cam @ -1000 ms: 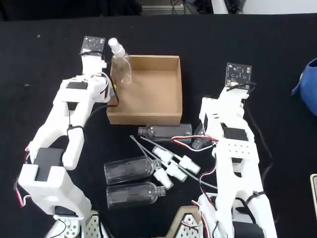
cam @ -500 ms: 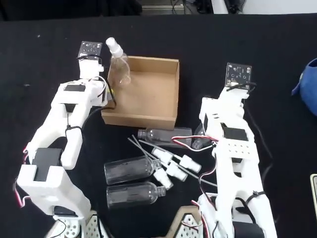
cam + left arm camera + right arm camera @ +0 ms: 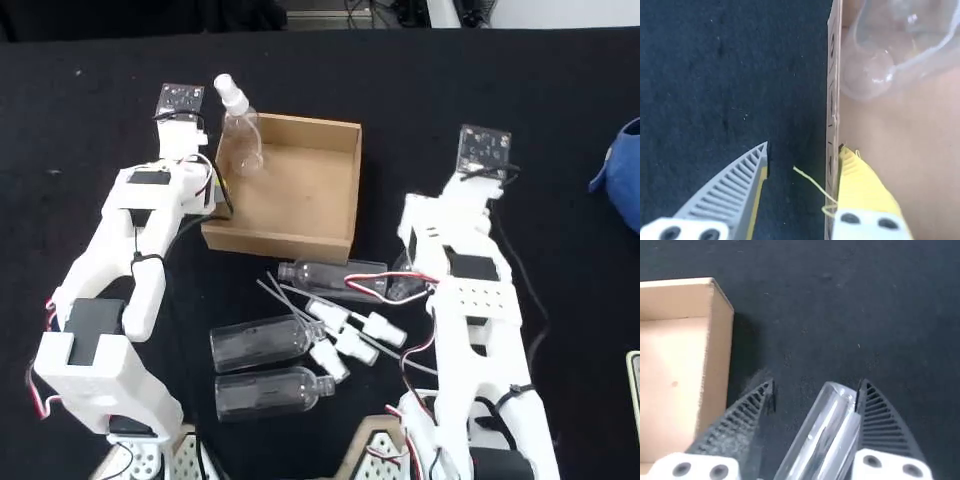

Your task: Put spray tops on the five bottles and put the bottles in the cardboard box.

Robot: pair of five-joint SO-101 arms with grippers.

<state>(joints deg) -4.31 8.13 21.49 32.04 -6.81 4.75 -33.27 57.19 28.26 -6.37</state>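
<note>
At the bottom centre of the high view, two uncapped bottles [image 3: 265, 392] lie side by side on the black table [image 3: 560, 100]. Four loose spray tops [image 3: 345, 330] lie just right of their necks. Above these, mid-frame, a third bottle [image 3: 330, 270] lies crosswise, also without a top. The right gripper [image 3: 817, 385] has its fingers spread around one end of a fourth bottle. One finger looks to be against the plastic, though that is hard to be sure of. Farther up sits the cardboard box [image 3: 290, 243]. The left gripper [image 3: 804, 150] straddles its left wall with its fingers apart, one outside over the table and one inside the box. In the box's upper left corner stands a capped bottle [image 3: 240, 135], spray top on.
</note>
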